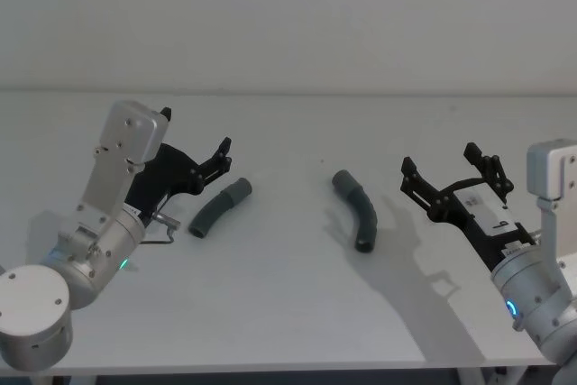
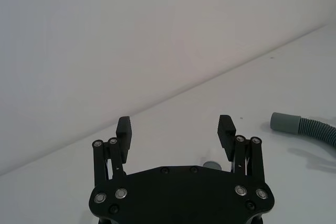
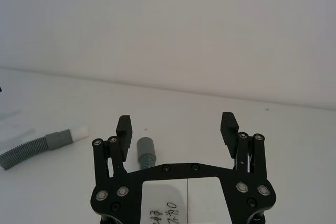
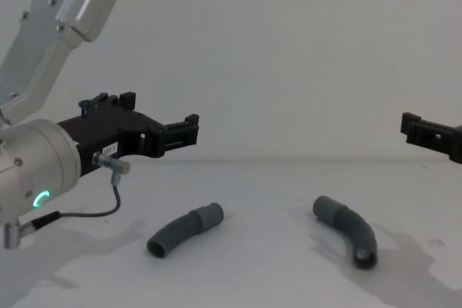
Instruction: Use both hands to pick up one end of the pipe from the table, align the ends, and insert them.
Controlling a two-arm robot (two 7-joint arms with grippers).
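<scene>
Two dark grey ribbed pipe pieces lie apart on the white table (image 1: pixel 288 313). The left piece (image 1: pixel 219 207) (image 4: pixel 184 229) is beside my left gripper (image 1: pixel 196 131) (image 2: pixel 175 127) (image 4: pixel 162 117), which hovers open just to its left, holding nothing. In the right wrist view this piece (image 3: pixel 37 146) shows a pale whitish tip (image 3: pixel 80 131). The right piece (image 1: pixel 356 209) (image 4: pixel 348 229) is curved, and its wider plain cuff (image 3: pixel 146 150) lies ahead of my right gripper (image 1: pixel 440 158) (image 3: pixel 177 123). That gripper is open and empty, raised off the table to the right of the piece.
A plain pale wall (image 1: pixel 288 15) rises behind the table's far edge. A thin cable (image 4: pixel 101 210) loops under the left wrist. Bare tabletop stretches between the two pieces and toward the front edge.
</scene>
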